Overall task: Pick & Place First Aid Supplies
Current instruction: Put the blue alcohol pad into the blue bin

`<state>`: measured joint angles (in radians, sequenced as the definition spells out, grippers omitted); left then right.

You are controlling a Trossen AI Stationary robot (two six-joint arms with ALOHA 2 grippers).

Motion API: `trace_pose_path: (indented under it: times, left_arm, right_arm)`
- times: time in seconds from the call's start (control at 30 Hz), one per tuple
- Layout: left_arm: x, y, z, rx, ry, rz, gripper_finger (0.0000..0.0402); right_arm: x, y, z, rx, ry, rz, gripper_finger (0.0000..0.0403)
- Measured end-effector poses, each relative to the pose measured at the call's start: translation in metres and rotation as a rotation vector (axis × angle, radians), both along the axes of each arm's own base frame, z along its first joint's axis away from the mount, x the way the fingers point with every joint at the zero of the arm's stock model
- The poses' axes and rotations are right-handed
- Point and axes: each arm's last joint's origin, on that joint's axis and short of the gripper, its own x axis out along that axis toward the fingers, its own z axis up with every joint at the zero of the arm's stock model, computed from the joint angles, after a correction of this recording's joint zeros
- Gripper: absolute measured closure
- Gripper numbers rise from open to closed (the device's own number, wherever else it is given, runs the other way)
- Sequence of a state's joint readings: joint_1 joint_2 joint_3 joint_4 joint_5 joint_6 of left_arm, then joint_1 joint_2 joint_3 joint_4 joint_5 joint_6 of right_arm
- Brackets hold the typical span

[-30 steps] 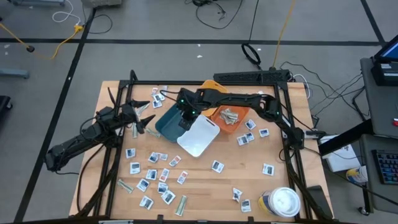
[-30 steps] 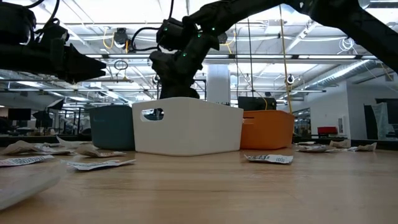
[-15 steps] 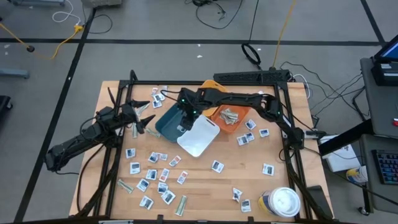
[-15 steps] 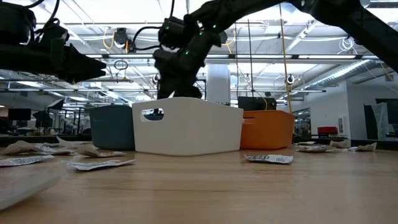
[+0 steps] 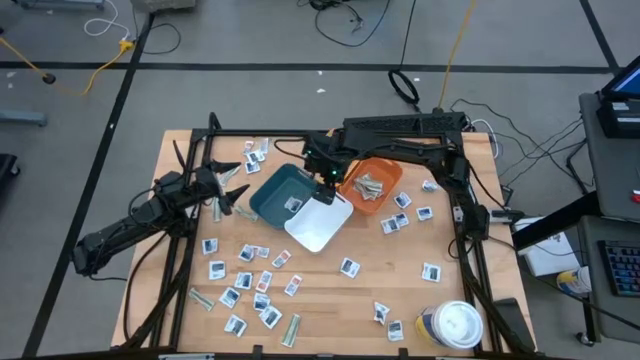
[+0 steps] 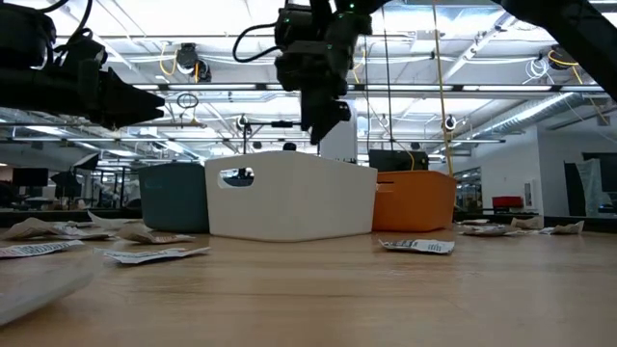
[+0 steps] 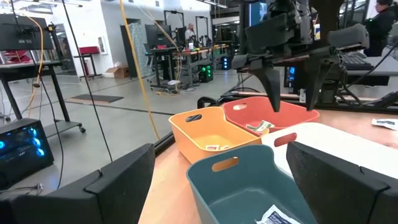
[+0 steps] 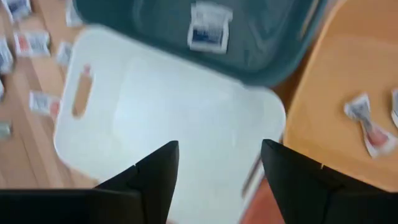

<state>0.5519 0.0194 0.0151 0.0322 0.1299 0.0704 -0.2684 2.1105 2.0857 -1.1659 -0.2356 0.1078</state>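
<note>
The left gripper (image 5: 232, 190) waits with fingers apart over the bench's (image 5: 330, 290) left side, a white packet (image 5: 294, 204) lies in the teal bin (image 5: 272, 190), and the right gripper (image 5: 325, 190) hangs empty, fingers apart, above the white bin (image 5: 318, 225).

The white bin (image 8: 168, 124) sits directly ahead of the right gripper (image 8: 217, 168), whose two dark fingers stand apart. Touching it, the teal bin (image 8: 261, 43) holds a white blue-marked packet (image 8: 208, 28). Beside it, the yellow bin (image 8: 348, 74) holds a crumpled packet (image 8: 367, 124).
</note>
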Motion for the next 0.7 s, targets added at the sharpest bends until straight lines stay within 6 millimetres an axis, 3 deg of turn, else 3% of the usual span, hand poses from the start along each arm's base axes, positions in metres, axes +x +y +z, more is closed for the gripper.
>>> trace_pose_path:
  times: [0.27,0.53,0.7]
  left_arm:
    - [0.0,0.0,0.0,0.0,0.0,0.0,0.0034]
    - [0.0,0.0,0.0,0.0,0.0,0.0,0.0034]
    - [0.0,0.0,0.0,0.0,-0.001,0.0,0.0034]
  right_arm:
    - [-0.021,0.003,-0.001,0.013,0.116,0.048,0.0183]
    - [-0.085,0.012,-0.008,-0.122,0.248,-0.159,0.0186]
    - [-0.127,0.02,-0.011,-0.121,0.256,-0.284,0.0187]
